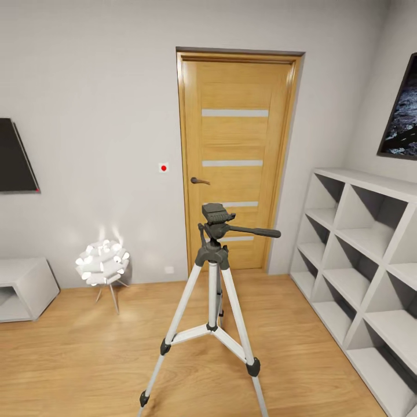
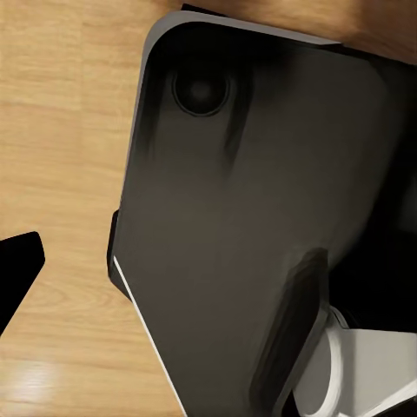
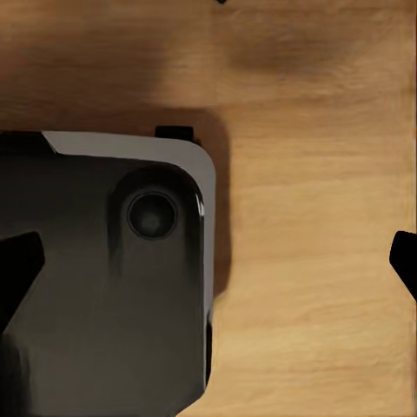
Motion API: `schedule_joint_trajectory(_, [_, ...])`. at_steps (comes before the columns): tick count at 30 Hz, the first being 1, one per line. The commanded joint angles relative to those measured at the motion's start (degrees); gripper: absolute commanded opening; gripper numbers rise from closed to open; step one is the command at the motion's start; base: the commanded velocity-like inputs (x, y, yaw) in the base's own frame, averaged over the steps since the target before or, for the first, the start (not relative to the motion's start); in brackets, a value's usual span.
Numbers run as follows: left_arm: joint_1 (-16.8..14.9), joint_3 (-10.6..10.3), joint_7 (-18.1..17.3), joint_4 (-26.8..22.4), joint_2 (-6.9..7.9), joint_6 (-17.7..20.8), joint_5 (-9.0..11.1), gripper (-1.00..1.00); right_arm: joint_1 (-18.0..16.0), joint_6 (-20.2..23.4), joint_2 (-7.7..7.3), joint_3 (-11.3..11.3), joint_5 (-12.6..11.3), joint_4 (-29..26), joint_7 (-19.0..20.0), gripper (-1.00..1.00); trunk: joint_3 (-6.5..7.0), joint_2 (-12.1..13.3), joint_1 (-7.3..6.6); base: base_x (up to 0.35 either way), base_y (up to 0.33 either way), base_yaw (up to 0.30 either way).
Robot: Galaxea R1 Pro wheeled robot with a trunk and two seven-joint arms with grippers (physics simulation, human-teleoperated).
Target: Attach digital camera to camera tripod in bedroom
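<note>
While the tripod [image 1: 213, 301] stands on the wood floor [image 1: 87, 353] before the oak door [image 1: 234, 162], its black head bare, the task sits at its first step — finding the camera. Both wrist views look down on the robot's dark base [image 2: 252, 217]. Right claw [image 3: 213, 261] is spread, fingertips wide apart and empty; left claw's state I cannot tell. Next comes searching the bedroom — no camera near either claw.

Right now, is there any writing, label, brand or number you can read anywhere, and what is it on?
No readable text anywhere.
The camera tripod shows no brand or markings.
The small white wall plate left of the door carries only a red dot, no lettering.
The dark picture on the right wall shows no words.
</note>
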Motion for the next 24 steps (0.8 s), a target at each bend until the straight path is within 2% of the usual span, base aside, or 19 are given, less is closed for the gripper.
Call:
schedule_joint_trajectory(1, [0.0,0.0,0.0,-0.1,-0.04,-0.1,0.3,1.0,0.0,0.0,-0.6,0.0,0.0,-2.1,0.0,1.0,-0.06,0.0,0.0,0.0,0.0,0.0])
schedule_joint_trajectory(10, [0.0,0.0,0.0,-0.1,-0.02,-0.1,0.3,1.0,0.0,0.1,-2.98,-0.5,-0.5,-6.7,0.8,1.0,-0.06,0.0,0.0,0.0,0.0,0.0])
schedule_joint_trajectory(24, [0.0,0.0,0.0,-0.1,-0.07,-0.1,0.3,1.0,0.0,-0.3,-3.66,-0.7,-0.7,-6.7,2.0,1.0,-0.06,0.0,0.0,0.0,0.0,0.0])
